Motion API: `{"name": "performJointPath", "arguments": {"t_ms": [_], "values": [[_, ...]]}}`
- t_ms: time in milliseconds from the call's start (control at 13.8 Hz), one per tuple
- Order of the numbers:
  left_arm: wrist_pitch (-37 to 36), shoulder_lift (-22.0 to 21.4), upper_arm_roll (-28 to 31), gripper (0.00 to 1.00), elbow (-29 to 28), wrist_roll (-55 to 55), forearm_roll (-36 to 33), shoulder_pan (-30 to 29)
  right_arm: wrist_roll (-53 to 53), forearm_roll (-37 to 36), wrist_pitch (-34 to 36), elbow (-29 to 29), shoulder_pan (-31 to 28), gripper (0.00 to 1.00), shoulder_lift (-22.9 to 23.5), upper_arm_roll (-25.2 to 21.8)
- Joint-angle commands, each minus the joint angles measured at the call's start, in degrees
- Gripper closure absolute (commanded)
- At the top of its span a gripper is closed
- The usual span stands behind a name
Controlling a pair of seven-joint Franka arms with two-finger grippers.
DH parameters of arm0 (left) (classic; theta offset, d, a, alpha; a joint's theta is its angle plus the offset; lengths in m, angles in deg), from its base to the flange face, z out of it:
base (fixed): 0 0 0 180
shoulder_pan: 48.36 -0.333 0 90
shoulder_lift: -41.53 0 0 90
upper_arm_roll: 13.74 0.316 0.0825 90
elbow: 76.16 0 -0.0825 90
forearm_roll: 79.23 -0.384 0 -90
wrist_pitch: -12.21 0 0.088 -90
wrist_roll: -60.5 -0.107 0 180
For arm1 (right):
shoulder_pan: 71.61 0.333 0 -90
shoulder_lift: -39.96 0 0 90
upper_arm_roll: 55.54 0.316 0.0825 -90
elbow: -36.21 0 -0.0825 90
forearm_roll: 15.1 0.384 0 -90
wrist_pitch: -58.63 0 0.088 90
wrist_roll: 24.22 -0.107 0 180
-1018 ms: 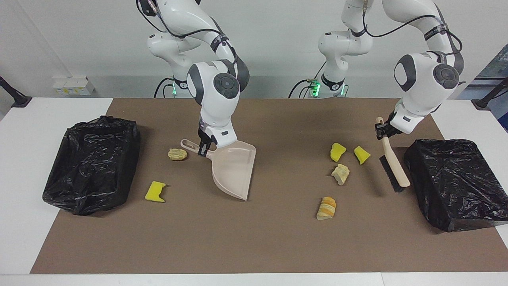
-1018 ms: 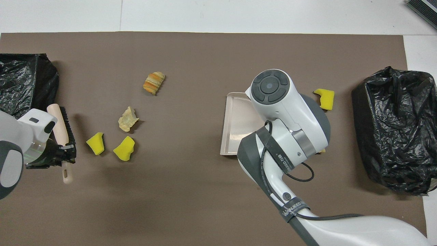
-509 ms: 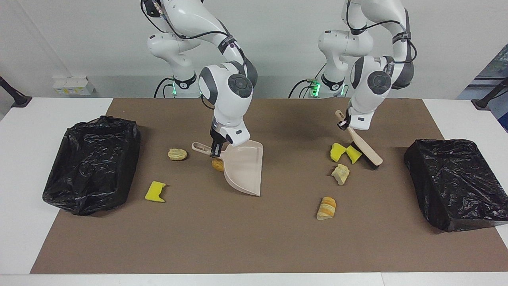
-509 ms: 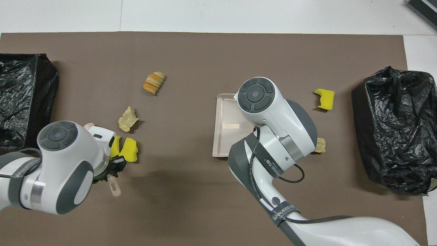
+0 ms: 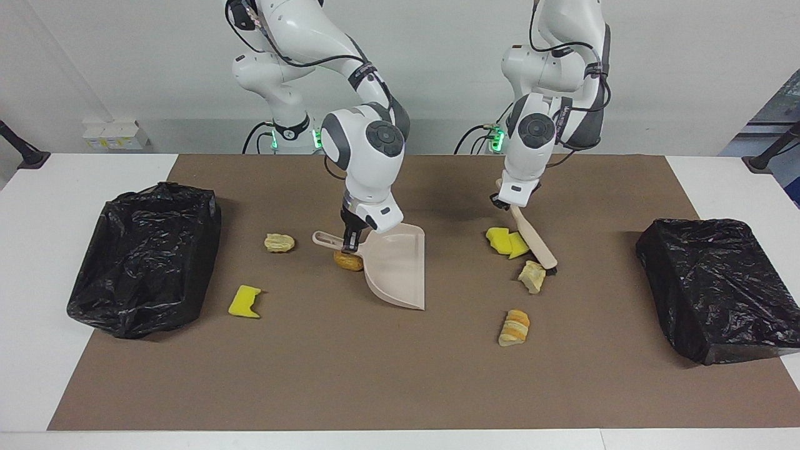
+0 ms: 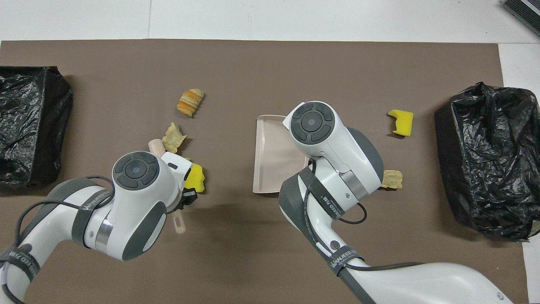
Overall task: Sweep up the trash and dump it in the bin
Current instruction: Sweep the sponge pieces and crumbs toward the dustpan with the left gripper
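Your left claw [image 5: 504, 201] is clamped tight on the brush [image 5: 533, 235] handle, bristles pressed against two yellow sponge bits [image 5: 506, 242] mid-worktop, a pale crust [image 5: 532, 275] just beside the brush tip. Your right claw [image 5: 350, 240] is closed on the dustpan [image 5: 397, 265] handle, pan empty and well apart from that pile, a brown crumb [image 5: 347, 260] under its handle. Nothing is swept in yet, by my reading. A striped roll [image 5: 514, 327] lies toward the worktop's front edge; another crumb [image 5: 279, 242] and yellow chunk [image 5: 244, 301] wait near the right arm's bin [image 5: 144, 256]. The other bin [image 5: 719, 284] sits at the left arm's end.
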Motion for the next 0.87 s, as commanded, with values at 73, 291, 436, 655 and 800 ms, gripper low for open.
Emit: {"name": "performJointPath", "arguments": {"t_ms": [73, 291, 436, 655, 800], "values": [[-2.1, 2.4, 0.7, 1.0, 4.5, -7.5, 1.4, 4.2, 1.5, 1.6, -1.4, 2.0, -0.3, 1.0, 0.0, 0.4], [-8.0, 5.0, 1.0, 1.0, 11.1, -8.6, 0.5, 4.5, 1.5, 2.5, -1.4, 2.7, -0.2, 1.0, -0.2, 0.4], [-8.6, 6.3, 1.4, 1.0, 13.1, -16.3, -2.4, 2.2, 1.4, 2.6, -1.4, 3.3, -0.1, 1.0, -0.5, 0.4], [-7.3, 9.0, 1.4, 1.0, 16.8, -27.4, -6.8, -3.1, 1.4, 2.6, -1.4, 3.4, -0.2, 1.0, -0.5, 0.4], [-5.8, 12.1, 1.4, 1.0, 21.2, -34.0, -7.6, -6.4, 1.4, 2.6, -1.4, 3.4, -0.1, 1.0, -0.6, 0.4]]}}
